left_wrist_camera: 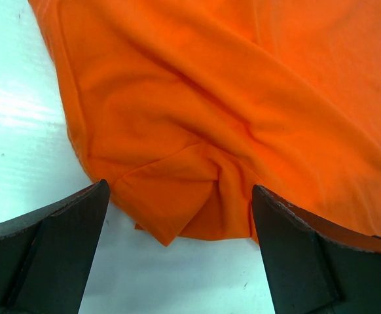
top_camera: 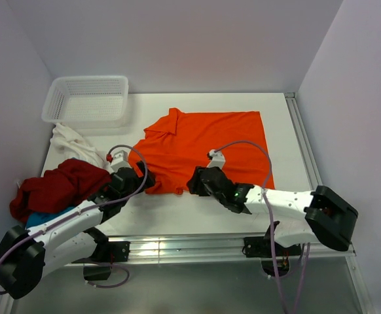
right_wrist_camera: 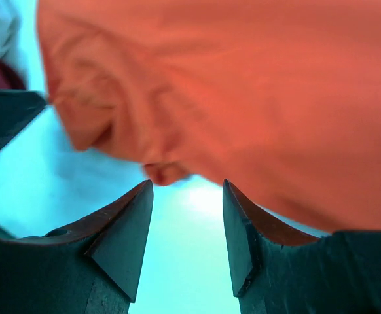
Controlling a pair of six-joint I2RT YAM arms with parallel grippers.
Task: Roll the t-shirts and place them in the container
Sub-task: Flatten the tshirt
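The bright orange t-shirt point(top_camera: 207, 147) lies spread flat in the middle of the table, its collar at the far left. My left gripper point(top_camera: 145, 183) is open at the shirt's near left edge. In the left wrist view a folded corner of the orange t-shirt point(left_wrist_camera: 177, 190) lies between the spread fingers point(left_wrist_camera: 59, 248). My right gripper point(top_camera: 195, 183) is open and empty at the shirt's near hem. The orange t-shirt point(right_wrist_camera: 243, 85) is just ahead of its fingertips point(right_wrist_camera: 128, 222). A dark red t-shirt point(top_camera: 56, 186), a turquoise one point(top_camera: 41, 217) and a white one point(top_camera: 72, 140) lie piled at the left.
A white perforated plastic basket point(top_camera: 86, 98) stands at the far left corner. White walls close in the left, back and right. A metal rail point(top_camera: 177, 245) runs along the near table edge. Bare table point(top_camera: 197, 216) shows between the arms.
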